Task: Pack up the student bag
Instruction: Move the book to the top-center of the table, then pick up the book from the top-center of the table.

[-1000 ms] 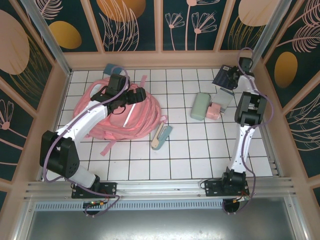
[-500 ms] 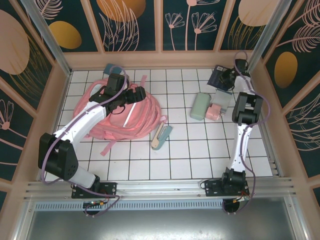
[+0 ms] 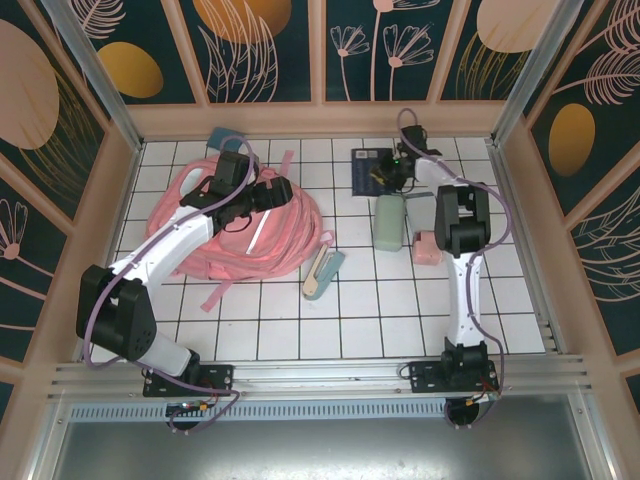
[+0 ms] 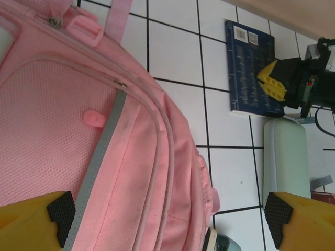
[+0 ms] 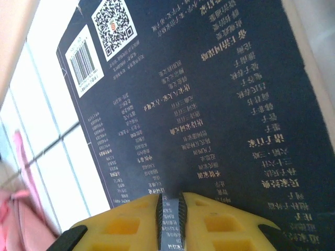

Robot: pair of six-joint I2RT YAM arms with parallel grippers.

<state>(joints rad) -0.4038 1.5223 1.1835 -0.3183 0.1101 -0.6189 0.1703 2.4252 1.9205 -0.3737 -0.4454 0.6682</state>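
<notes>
The student bag (image 3: 215, 235) is a big pink backpack lying flat at the left of the tiled floor; its zip seams and a grey strip (image 4: 99, 151) run under my left wrist camera. My left gripper (image 3: 270, 191) hovers over the bag's right side, open wide, with its fingertips (image 4: 60, 212) far apart and nothing between them. My right gripper (image 3: 385, 172) is at the back middle, nearly shut, its fingertips on top of a dark blue book (image 3: 366, 170) with a barcode and pale print (image 5: 183, 99). In the left wrist view the book (image 4: 246, 73) lies flat on the tiles.
A pale green case (image 3: 387, 222) lies just in front of the book, and a small pink item (image 3: 427, 247) sits to its right. A teal and beige stapler-like object (image 3: 322, 273) rests by the bag's right edge. A teal item (image 3: 222, 137) sits behind the bag. Walls close in on three sides.
My right arm has swung left from the back right corner to the back middle, sliding the book along the tiles with it. The left arm has hardly moved.
</notes>
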